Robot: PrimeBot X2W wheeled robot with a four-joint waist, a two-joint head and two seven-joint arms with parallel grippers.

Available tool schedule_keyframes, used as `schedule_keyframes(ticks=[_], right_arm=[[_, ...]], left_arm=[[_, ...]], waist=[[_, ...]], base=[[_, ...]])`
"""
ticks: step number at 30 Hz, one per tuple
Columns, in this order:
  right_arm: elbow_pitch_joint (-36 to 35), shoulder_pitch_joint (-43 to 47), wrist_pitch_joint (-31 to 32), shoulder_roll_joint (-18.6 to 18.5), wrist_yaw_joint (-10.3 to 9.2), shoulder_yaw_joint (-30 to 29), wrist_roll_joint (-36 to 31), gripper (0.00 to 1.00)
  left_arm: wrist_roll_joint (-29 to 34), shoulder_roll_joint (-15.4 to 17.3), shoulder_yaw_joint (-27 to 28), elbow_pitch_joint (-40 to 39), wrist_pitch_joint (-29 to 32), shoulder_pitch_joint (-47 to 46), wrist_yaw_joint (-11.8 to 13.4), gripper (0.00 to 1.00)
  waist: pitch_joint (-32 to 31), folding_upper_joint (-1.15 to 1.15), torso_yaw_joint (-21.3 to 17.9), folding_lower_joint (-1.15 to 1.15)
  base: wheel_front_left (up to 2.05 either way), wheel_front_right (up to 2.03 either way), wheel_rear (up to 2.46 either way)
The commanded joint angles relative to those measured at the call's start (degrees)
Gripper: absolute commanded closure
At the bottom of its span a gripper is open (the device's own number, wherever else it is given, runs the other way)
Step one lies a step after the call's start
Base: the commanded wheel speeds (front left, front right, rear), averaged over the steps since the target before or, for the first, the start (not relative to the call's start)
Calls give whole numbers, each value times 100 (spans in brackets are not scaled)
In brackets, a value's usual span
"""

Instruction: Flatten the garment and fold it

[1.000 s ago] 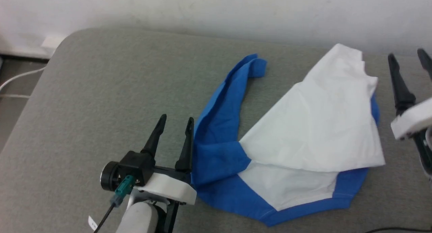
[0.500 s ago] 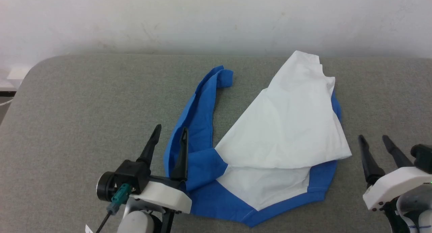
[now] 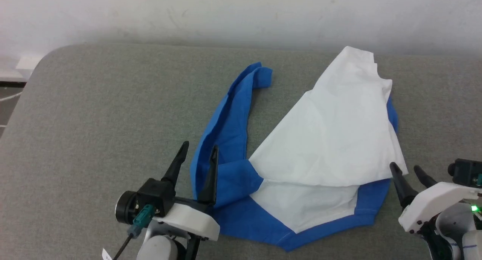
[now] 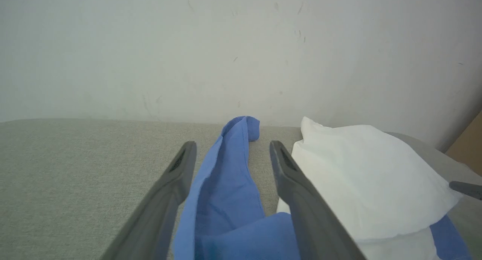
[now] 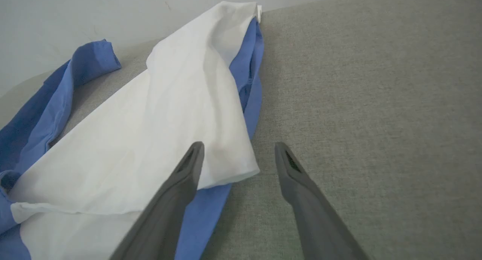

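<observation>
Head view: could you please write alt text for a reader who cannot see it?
A crumpled white and blue T-shirt lies on a grey padded surface before a pale wall. The left gripper stands open at the shirt's blue left side, the right gripper open by its white right corner; neither holds the cloth.

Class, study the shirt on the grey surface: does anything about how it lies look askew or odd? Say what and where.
The garment is not flat: its white body is folded over diagonally, and a blue sleeve is bunched into a narrow strip reaching toward the wall. No damage shows.
</observation>
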Motion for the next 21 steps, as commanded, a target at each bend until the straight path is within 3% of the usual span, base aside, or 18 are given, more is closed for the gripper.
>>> schedule_keyframes(ticks=[1,7,8,9,10,16,21], right_arm=[[78,-92,27,26,-12,-5,36,0],[390,-224,-22,-8,-12,40,155,0],[417,-241,-52,-28,-12,64,159,29],[432,-258,-95,-48,-12,91,159,89],[431,-270,-151,-69,-12,118,149,100],[69,-124,-417,-217,-12,190,-35,100],[-876,217,-189,-284,-12,416,185,100]], left_arm=[[19,-6,-9,11,-28,-108,-3,0],[22,-6,-41,28,-28,-153,4,0],[22,-6,-42,31,-28,-160,5,0],[23,-6,-43,37,-28,-168,7,0],[24,-6,-47,45,-28,-175,7,0],[17,-6,-50,139,-28,-120,17,0],[-22,-6,-101,196,-28,-32,10,0]], waist=[[82,0,82,0],[190,0,184,0],[203,0,194,0],[214,0,202,0],[214,0,211,0],[22,0,198,0],[-224,0,232,0]], base=[[0,0,0],[0,0,0],[0,0,0],[0,0,0],[0,0,0],[0,0,0],[0,0,0]])
